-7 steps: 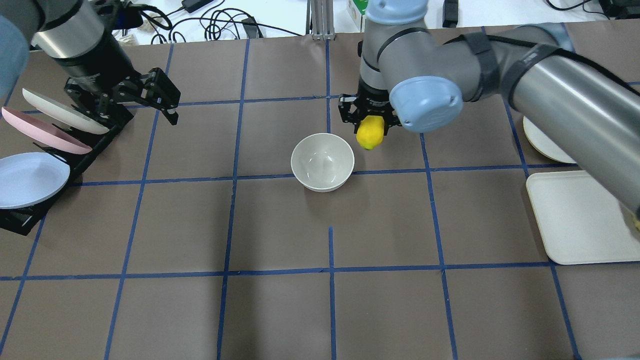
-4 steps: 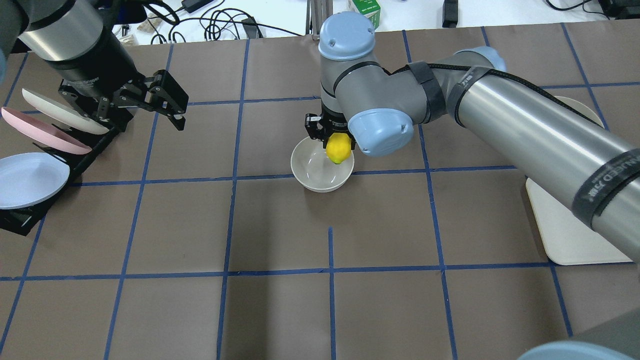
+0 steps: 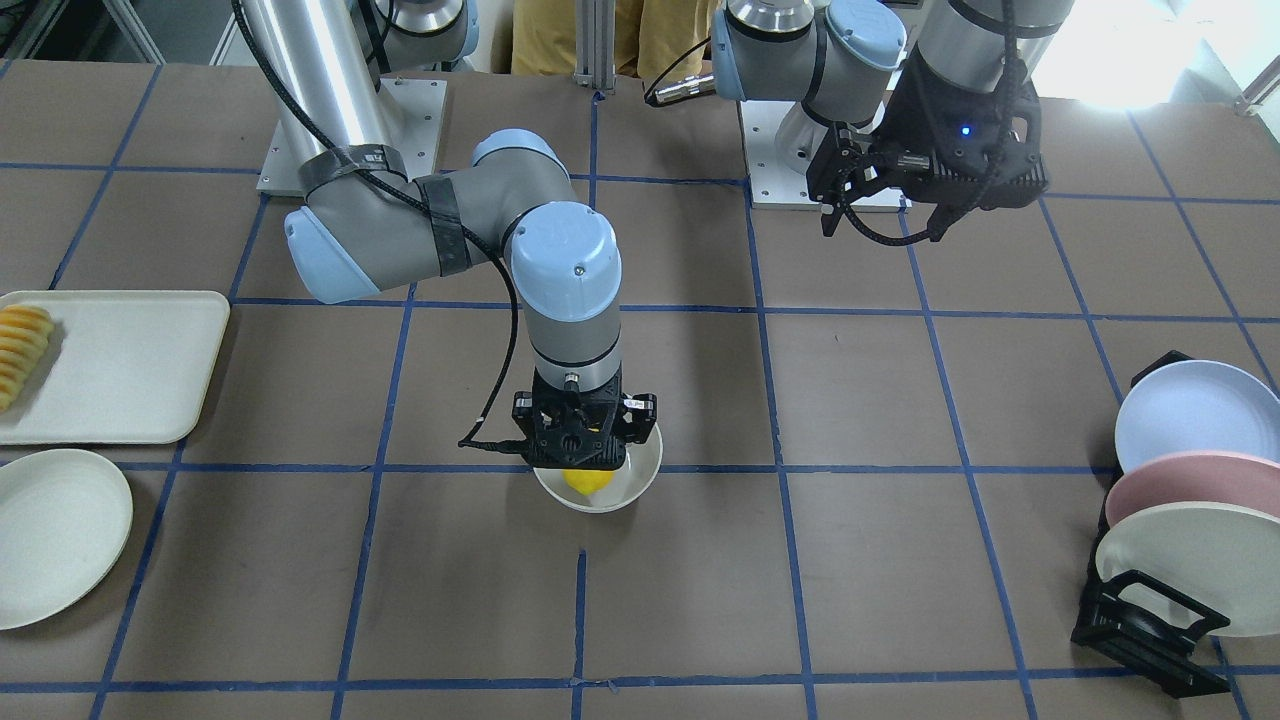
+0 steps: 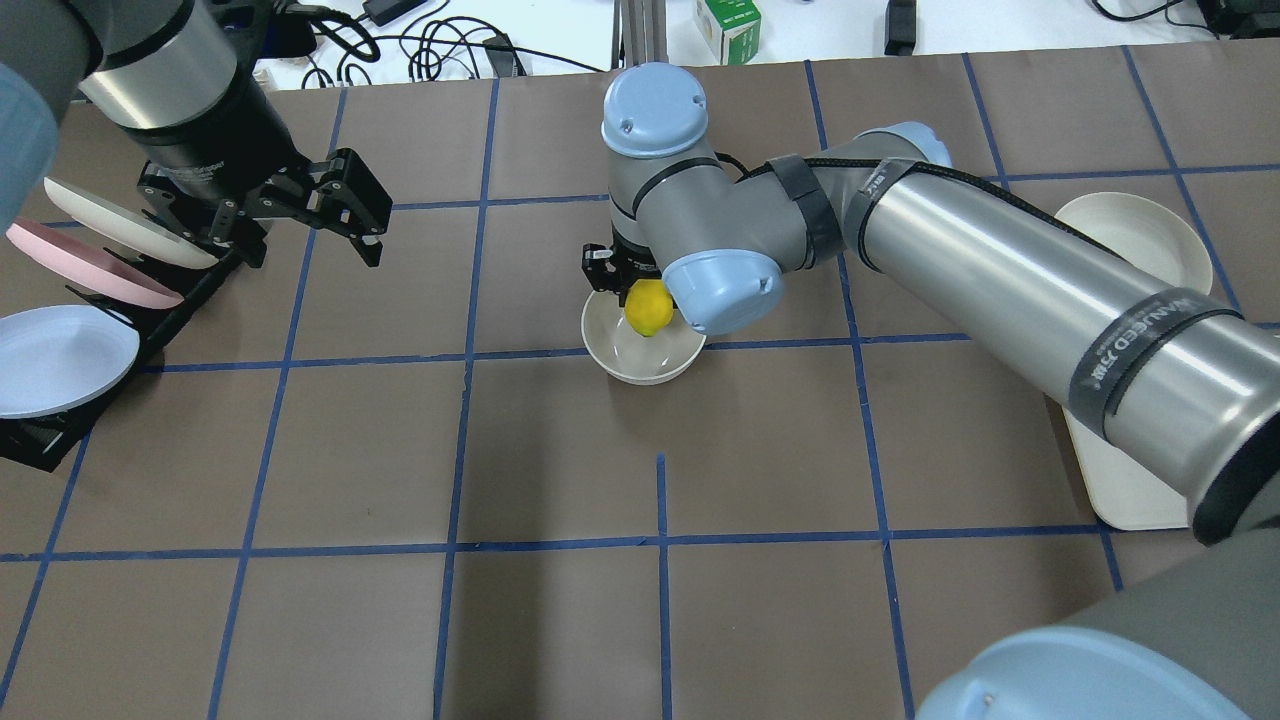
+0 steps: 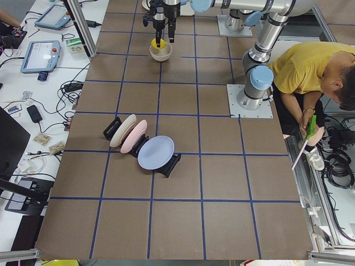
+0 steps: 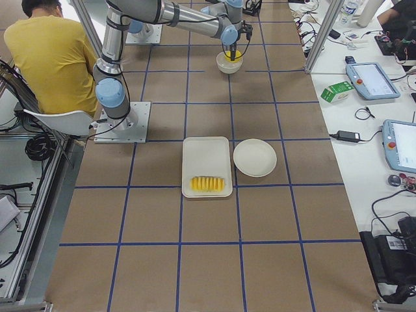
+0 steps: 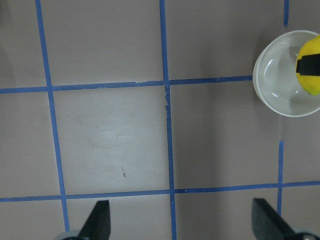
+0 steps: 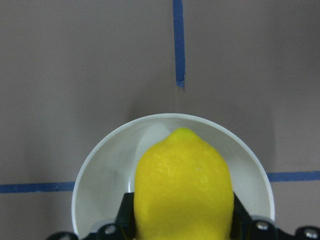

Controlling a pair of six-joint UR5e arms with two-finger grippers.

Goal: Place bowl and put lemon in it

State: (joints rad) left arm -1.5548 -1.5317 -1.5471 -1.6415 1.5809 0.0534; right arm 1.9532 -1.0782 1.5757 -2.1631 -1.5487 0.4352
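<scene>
Right wrist-mounted view: bright yellow, dimpled lemon (image 8: 182,185) pinched in right gripper (image 3: 587,468) fingers over the glossy off-white bowl (image 8: 100,170); left gripper (image 7: 182,220) fingers spread wide, empty.

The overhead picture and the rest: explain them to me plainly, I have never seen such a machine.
These are two robot arms bolted at a brown table gridded with blue tape, each ending in a black two-finger gripper. Two cameras look down, one from behind the robot, one facing it; two look along the table from its ends; one sits on each wrist. The right gripper is shut on the bright yellow oval lemon, hanging over the deep off-white bowl, not yet released. The left gripper is open and empty, near a black rack holding three plates. Also there: a cream rectangular tray with a ridged, golden-yellow bread roll, and a shallow cream plate. A person in a yellow shirt sits beside the robot.
</scene>
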